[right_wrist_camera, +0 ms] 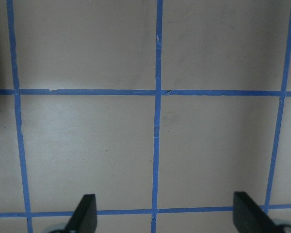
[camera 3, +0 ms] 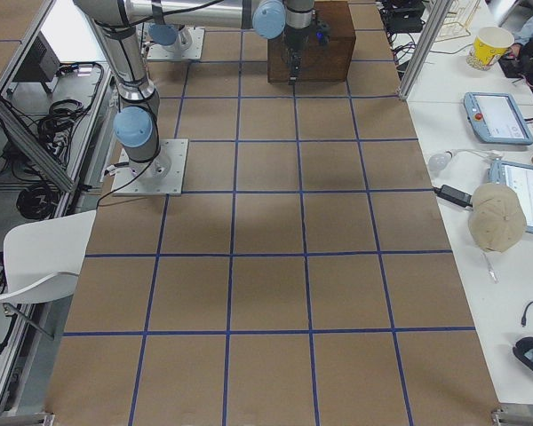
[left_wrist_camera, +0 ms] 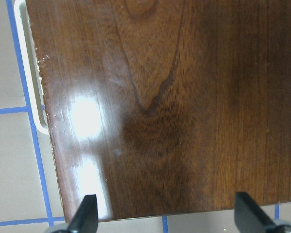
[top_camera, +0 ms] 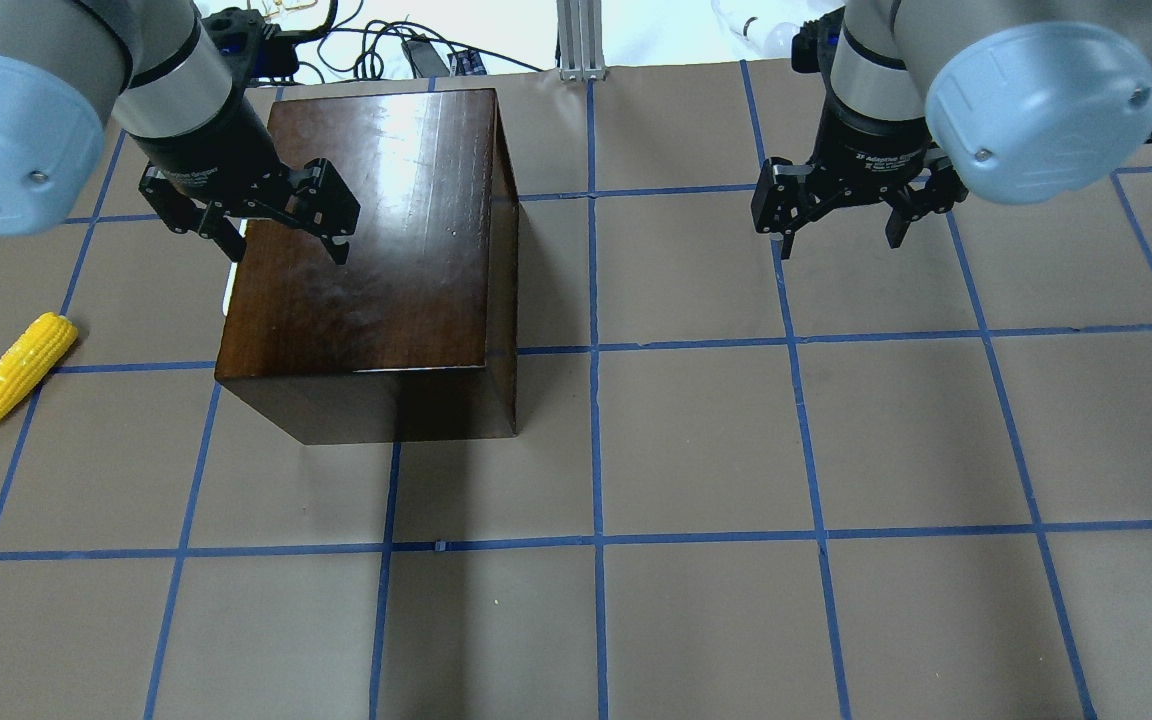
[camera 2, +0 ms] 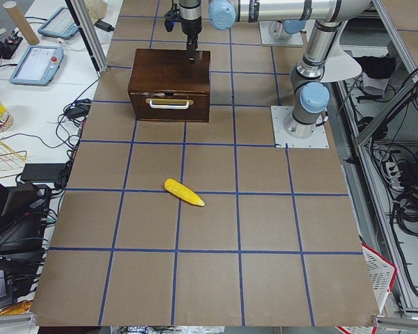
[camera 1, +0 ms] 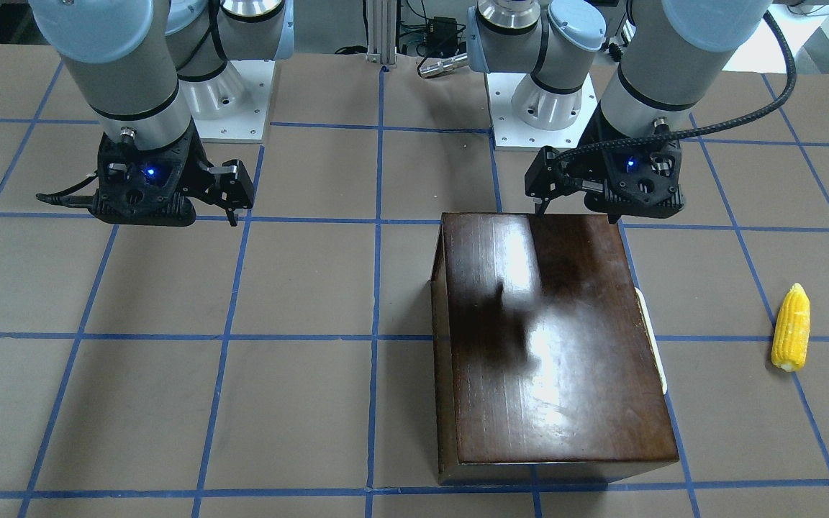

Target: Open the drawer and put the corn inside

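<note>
The glossy dark-brown box (top_camera: 366, 260) stands left of the table's middle. Its drawer is shut, and the drawer's whitish handle (camera 2: 169, 104) faces the corn's side; the handle also shows in the left wrist view (left_wrist_camera: 31, 73). The yellow corn (top_camera: 16, 372) lies on the table to the box's left, apart from it; it also shows in the front view (camera 1: 791, 328). My left gripper (top_camera: 286, 248) hangs open and empty above the box's top (left_wrist_camera: 166, 216). My right gripper (top_camera: 839, 240) hangs open and empty over bare table (right_wrist_camera: 165, 216).
The table (top_camera: 696, 450) is brown with a grid of blue tape lines. The arm bases (camera 1: 544, 108) stand at the robot's side of the table. A bench with tablets and a cup (camera 3: 490, 44) lies beyond the table's far side.
</note>
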Robot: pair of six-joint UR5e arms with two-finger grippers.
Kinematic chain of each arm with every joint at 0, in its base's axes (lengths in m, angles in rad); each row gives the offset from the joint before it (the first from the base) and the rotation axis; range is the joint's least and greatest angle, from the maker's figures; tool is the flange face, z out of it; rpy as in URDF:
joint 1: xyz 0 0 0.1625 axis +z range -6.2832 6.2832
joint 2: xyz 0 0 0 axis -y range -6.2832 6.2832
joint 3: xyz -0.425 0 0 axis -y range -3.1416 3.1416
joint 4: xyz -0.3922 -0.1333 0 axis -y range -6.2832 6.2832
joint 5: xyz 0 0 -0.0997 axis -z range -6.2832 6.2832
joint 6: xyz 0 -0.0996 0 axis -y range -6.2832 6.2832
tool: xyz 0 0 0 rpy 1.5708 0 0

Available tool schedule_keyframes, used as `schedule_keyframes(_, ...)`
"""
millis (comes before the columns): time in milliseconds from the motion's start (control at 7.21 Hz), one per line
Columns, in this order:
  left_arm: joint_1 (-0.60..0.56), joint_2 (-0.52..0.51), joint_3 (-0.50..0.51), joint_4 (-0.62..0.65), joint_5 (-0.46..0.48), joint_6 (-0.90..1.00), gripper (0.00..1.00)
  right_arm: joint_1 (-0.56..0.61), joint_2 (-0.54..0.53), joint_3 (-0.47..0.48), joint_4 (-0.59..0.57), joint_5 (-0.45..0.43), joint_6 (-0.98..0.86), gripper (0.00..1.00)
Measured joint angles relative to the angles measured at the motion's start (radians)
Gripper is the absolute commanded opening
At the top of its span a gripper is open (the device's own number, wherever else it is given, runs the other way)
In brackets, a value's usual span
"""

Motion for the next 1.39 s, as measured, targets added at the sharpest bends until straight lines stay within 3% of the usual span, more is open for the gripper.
schedule_keyframes(416, 0.031, 0.0, 0.014, 0.005, -0.006, 0.0, 1.0, 0.0, 0.0, 0.0, -0.001, 0.0, 0.0, 1.0)
schedule_keyframes(694, 0.112, -0.013, 0.054, 0.004, -0.025, 0.025, 1.0, 0.0, 0.0, 0.0, -0.001, 0.0, 0.0, 1.0)
schedule_keyframes(1387, 0.361, -0.1, 0.093, 0.003, -0.083, 0.339, 1.0, 0.0, 0.0, 0.0, -0.001, 0.0, 0.0, 1.0)
